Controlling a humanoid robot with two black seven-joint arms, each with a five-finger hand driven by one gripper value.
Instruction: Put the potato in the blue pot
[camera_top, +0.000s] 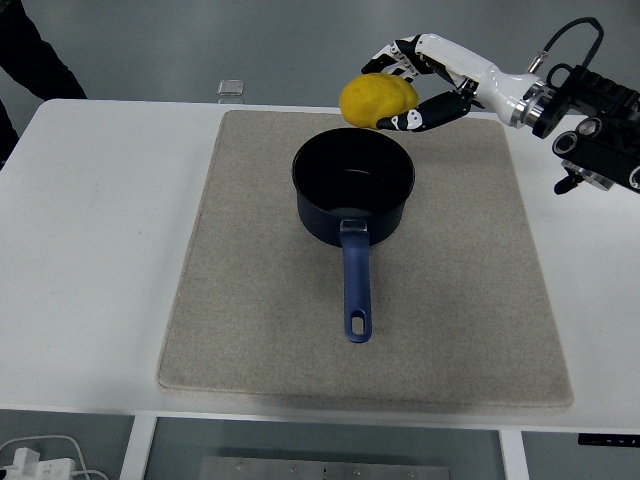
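While the right hand (415, 85) comes in from the right edge, its fingers are curled around the potato (378, 100) (yellow, clear of the mat), holding it in the air just past the blue pot's (352, 186) far rim. Pot sits upright on the beige mat (250, 300), handle toward the near table (90, 250) edge.

Glossy enamelled pot (352, 185); matt, coarse cloth mat (250, 300); smooth potato (377, 100)
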